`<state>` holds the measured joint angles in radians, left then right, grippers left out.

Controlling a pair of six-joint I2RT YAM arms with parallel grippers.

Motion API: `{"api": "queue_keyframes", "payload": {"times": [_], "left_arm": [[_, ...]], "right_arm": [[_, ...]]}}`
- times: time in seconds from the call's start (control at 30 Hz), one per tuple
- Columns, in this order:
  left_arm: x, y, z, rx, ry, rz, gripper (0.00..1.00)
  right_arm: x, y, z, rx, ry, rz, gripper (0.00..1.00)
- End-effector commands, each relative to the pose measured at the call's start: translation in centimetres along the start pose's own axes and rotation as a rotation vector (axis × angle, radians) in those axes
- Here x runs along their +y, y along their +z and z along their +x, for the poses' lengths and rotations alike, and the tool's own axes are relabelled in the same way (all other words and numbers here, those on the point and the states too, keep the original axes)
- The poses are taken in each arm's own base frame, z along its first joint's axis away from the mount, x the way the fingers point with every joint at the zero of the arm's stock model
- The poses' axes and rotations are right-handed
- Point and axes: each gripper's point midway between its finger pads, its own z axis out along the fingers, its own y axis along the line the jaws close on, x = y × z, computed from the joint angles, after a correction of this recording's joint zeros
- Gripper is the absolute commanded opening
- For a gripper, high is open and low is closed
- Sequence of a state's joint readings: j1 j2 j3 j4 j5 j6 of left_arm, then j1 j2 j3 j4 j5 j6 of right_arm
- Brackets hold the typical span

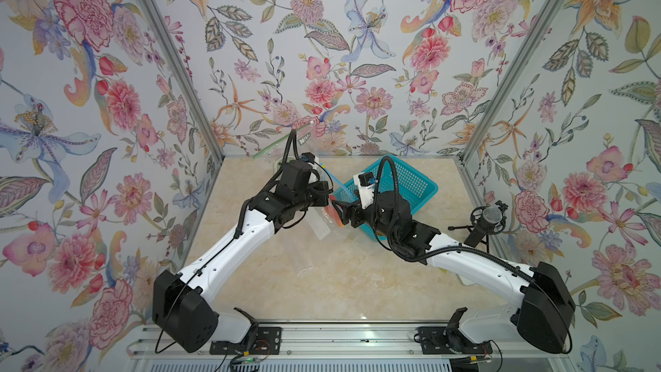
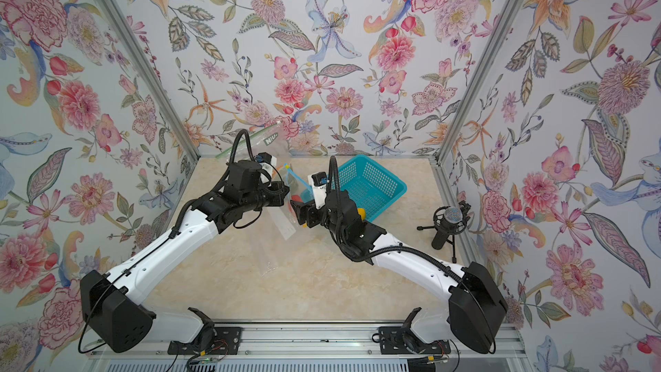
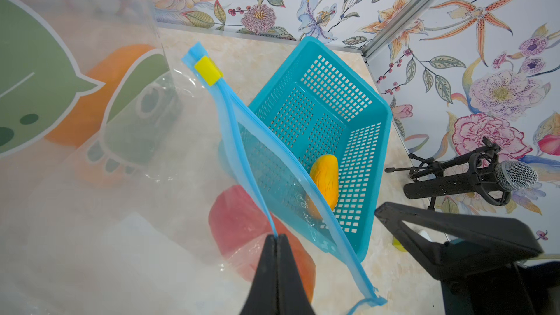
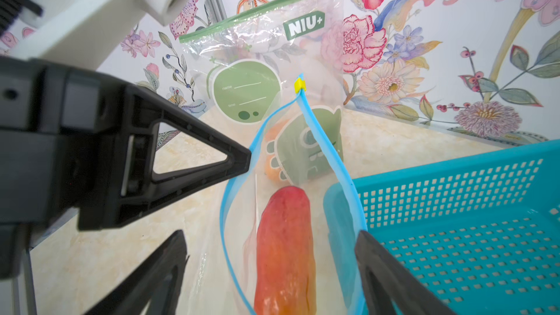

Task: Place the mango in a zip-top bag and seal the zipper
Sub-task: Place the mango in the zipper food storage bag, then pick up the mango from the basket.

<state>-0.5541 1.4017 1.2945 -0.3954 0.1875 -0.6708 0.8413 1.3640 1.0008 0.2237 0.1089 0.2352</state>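
The mango (image 4: 285,243), red-orange and elongated, lies inside a clear zip-top bag (image 4: 303,153) whose blue zipper rim gapes open. A yellow slider (image 4: 300,85) sits at the rim's far end. My right gripper (image 4: 269,237) is open just above the bag's mouth, one finger on each side of the mango and touching nothing. My left gripper (image 3: 276,237) is shut on one side of the blue rim (image 3: 242,134) and holds it up. In a top view the two grippers meet mid-table, left gripper (image 1: 325,193) and right gripper (image 1: 338,209), and the mango (image 1: 332,213) shows only as a red patch between them.
A teal perforated basket (image 1: 404,182) stands right behind the bag with a yellow-orange oval fruit (image 3: 325,180) in it. A second bag (image 4: 263,53) with a green zipper stands in front of the back wall. A microphone on a stand (image 1: 486,220) sits at the right edge.
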Motion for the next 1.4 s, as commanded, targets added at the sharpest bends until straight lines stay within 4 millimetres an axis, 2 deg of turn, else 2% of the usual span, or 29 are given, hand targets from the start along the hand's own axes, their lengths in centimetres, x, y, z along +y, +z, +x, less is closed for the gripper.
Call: {"api": "queue_keyframes", "payload": {"times": [0.0,0.13,0.3,0.37,0.47,0.7,0.97,1.37], "left_arm": [[-0.6,-0.8,-0.9,-0.039,-0.026,0.048,0.00],[-0.6,-0.7,-0.8,-0.043,-0.037,0.055,0.00],[-0.5,-1.0,-1.0,-0.050,-0.028,0.042,0.00],[-0.4,-1.1,-1.0,-0.052,-0.028,0.039,0.00],[-0.4,-0.9,-0.7,-0.048,-0.027,0.043,0.00],[-0.5,-1.0,-0.7,-0.051,-0.025,0.057,0.00],[-0.3,-0.7,-0.2,-0.037,-0.022,0.051,0.00],[0.2,-0.4,0.2,-0.030,-0.005,0.030,0.00]], "right_arm": [[-0.7,-0.7,-1.5,-0.015,0.027,0.018,0.85],[-2.7,-0.6,-1.6,0.013,0.060,0.100,0.81],[-9.8,-1.3,-1.3,0.159,0.217,0.306,0.69],[-12.8,-1.9,0.1,0.251,0.259,0.416,0.66],[-15.7,-2.4,2.3,0.353,0.308,0.521,0.66],[-20.6,-1.4,7.1,0.546,0.351,0.639,0.70],[-23.8,0.3,10.3,0.696,0.352,0.671,0.75],[-24.8,2.0,15.3,0.869,0.381,0.626,0.78]]}}
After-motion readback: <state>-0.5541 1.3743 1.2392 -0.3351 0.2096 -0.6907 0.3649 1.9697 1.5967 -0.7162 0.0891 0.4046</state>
